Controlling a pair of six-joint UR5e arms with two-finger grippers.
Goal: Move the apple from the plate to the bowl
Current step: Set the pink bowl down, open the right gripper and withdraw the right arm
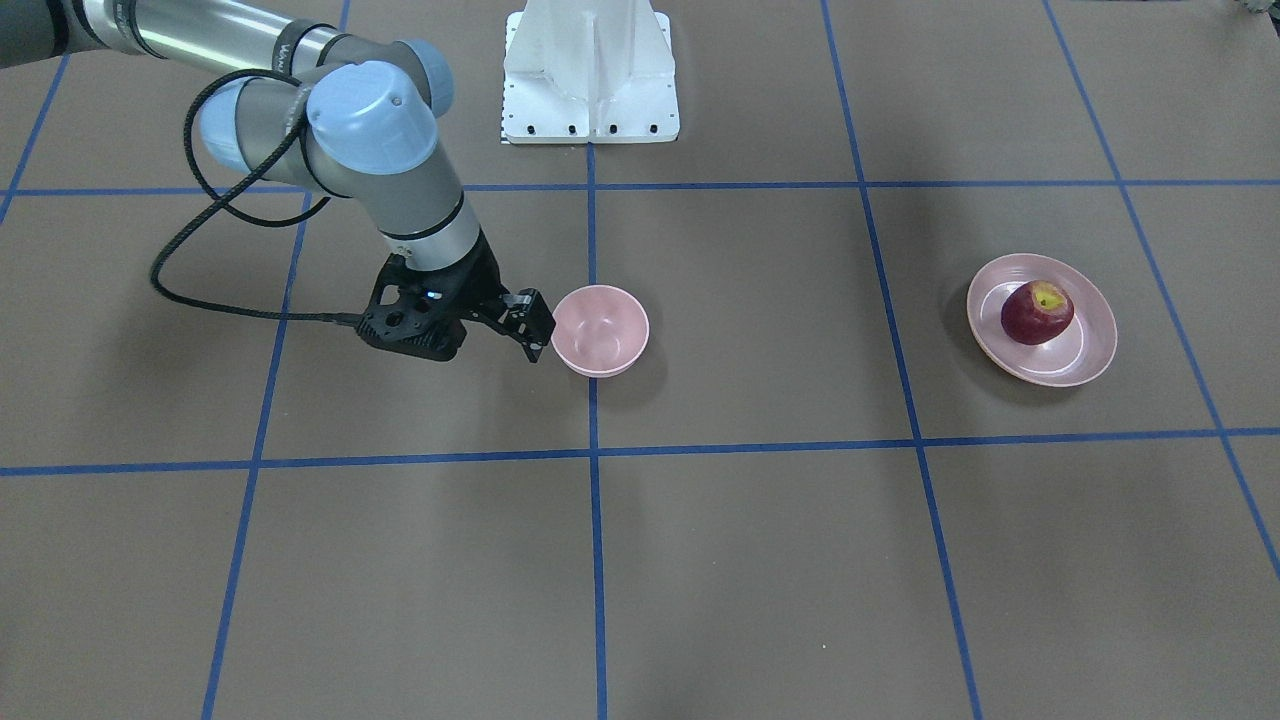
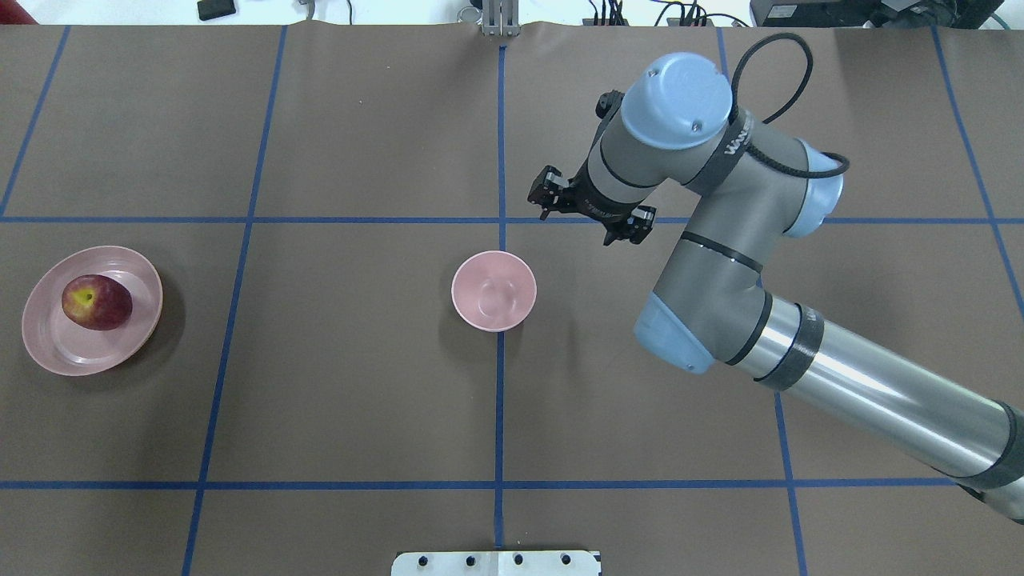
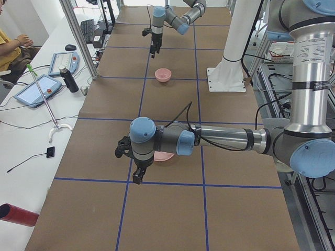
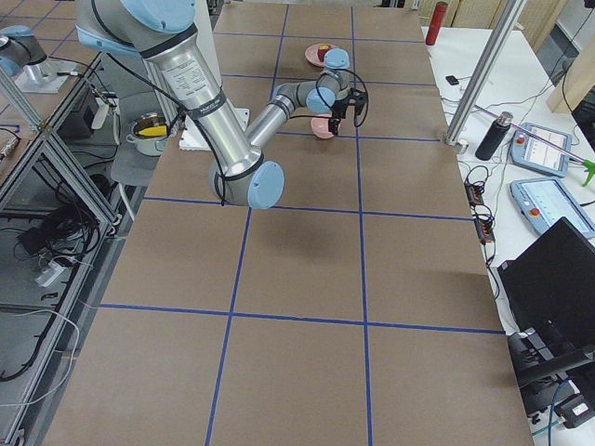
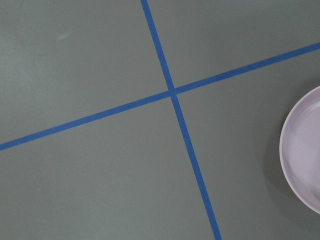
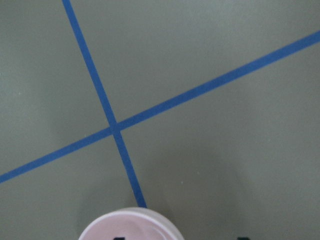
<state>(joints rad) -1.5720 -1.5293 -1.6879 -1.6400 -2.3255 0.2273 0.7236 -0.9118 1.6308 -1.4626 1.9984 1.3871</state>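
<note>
We see the apple (image 1: 1037,312) resting in the plate (image 1: 1095,352), its yellow-green stem hollow turned upward. The plate sits on the robot's left part of the bench (image 1: 760,560). It is well apart from the bowl (image 1: 600,330), which stands upright near the middle, on one of the blue tape lines (image 1: 597,560). The right pincer (image 2: 590,214) hangs above the bench just beside the bowl, on the bowl's side toward the robot's right. It points down, and we see its fingers spread apart with nothing between them. The right wrist view shows the bowl's rim at the bottom edge, and two dark fingertips peek in there, set wide of each other. The left pincer (image 3: 137,177) shows only in the left view, hanging from the near arm over the bench by the plate. We cannot tell whether it is spread or pressed together. The left wrist view shows a curve of the plate's rim at its right edge, beside a crossing of tape lines. The white base (image 1: 590,80) stands on the robot's side of the bowl.
</note>
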